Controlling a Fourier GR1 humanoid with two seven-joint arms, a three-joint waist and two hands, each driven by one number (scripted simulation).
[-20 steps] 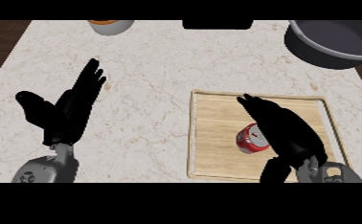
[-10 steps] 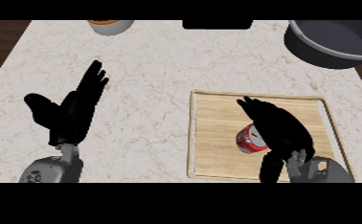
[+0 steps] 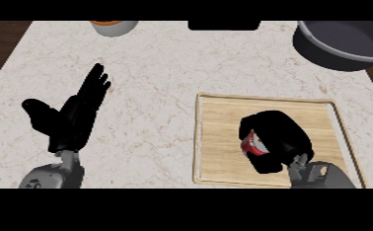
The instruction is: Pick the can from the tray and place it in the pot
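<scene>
Curled over the can (image 3: pixel 251 145), the right hand (image 3: pixel 280 136) arches its black fingers round the can's far side and its thumb round the near side, so only a sliver of glossy red with a pale mark shows at the hand's left. Whether the can stands upright or lies on its side cannot be told, since the hand hides most of it. The can sits on the tray (image 3: pixel 218 106), a flat rectangular board of light wood with rounded corners and a slim raised rim, lying on the right half of the table (image 3: pixel 182 62). The table top is pale stone with faint brownish veins. Well apart from the tray, at the far right corner, stands the pot (image 3: pixel 339 45), round, dark grey and matte, with its rim partly cut off by the view's edge. On the left, the left hand (image 3: pixel 73 119) rests open, fingers straight and pointing away, thumb spread. At the far edge sit a grey bowl (image 3: pixel 113 26) with orange inside and a flat black block (image 3: pixel 224 25).
</scene>
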